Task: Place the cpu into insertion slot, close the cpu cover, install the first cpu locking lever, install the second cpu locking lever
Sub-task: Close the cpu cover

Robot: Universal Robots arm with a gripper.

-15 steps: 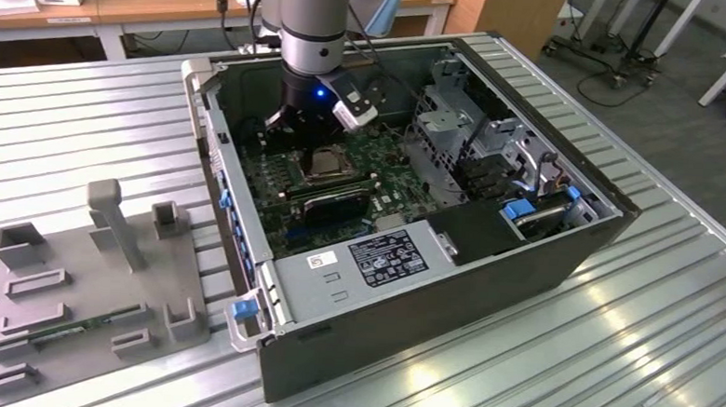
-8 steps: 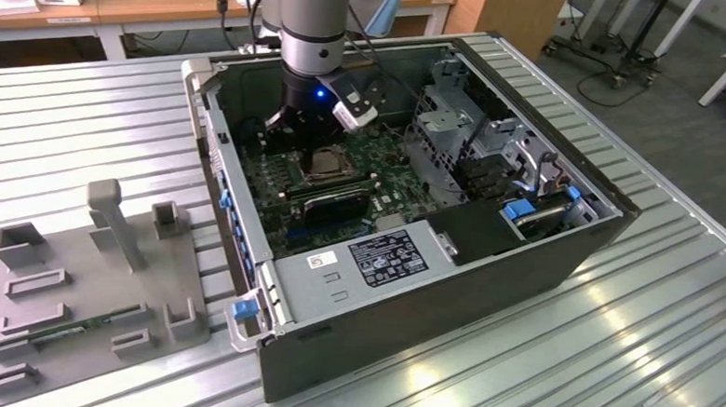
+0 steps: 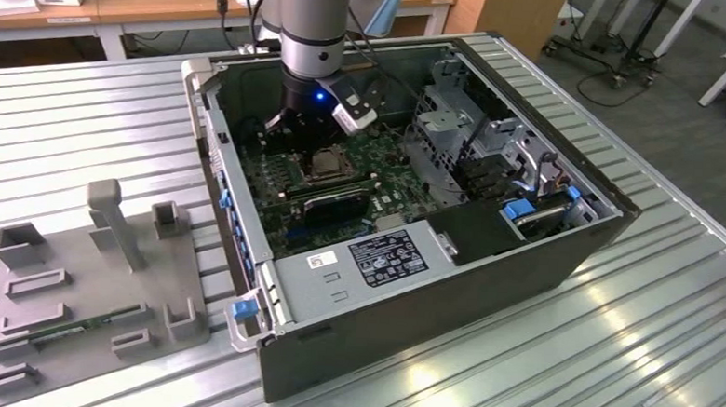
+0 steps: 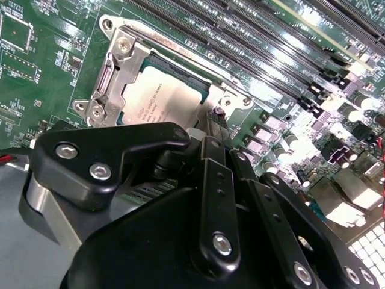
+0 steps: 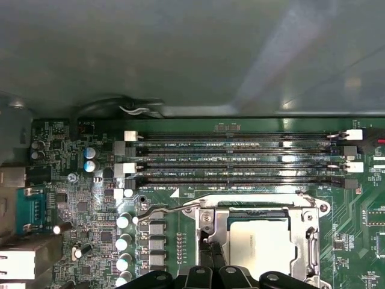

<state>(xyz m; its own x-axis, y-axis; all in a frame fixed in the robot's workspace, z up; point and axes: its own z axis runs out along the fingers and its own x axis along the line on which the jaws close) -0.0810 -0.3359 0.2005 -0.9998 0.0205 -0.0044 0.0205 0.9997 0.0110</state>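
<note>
While the cpu (image 5: 260,242) sits in its insertion slot (image 5: 255,214) under the lowered cpu cover (image 5: 311,241), the gripper (image 5: 208,247), fingers pressed together, hangs just beside the lever (image 5: 168,210), which likely needs one steady, square push.

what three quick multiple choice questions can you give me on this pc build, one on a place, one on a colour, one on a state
1. Where is the cpu?
A. in the insertion slot
B. on the table outside the case
C. on the grey plate

2. What colour is the motherboard?
A. blue
B. green
C. red

3. How does the cpu cover stand?
A. raised upright
B. down flat over the cpu
C. taken off

Answers:
1 A: both wrist views show its metal top sitting inside the socket.
2 B: the board is green in both wrist views.
3 B: the silvery frame lies flat around the chip, which shows through its window.
</note>
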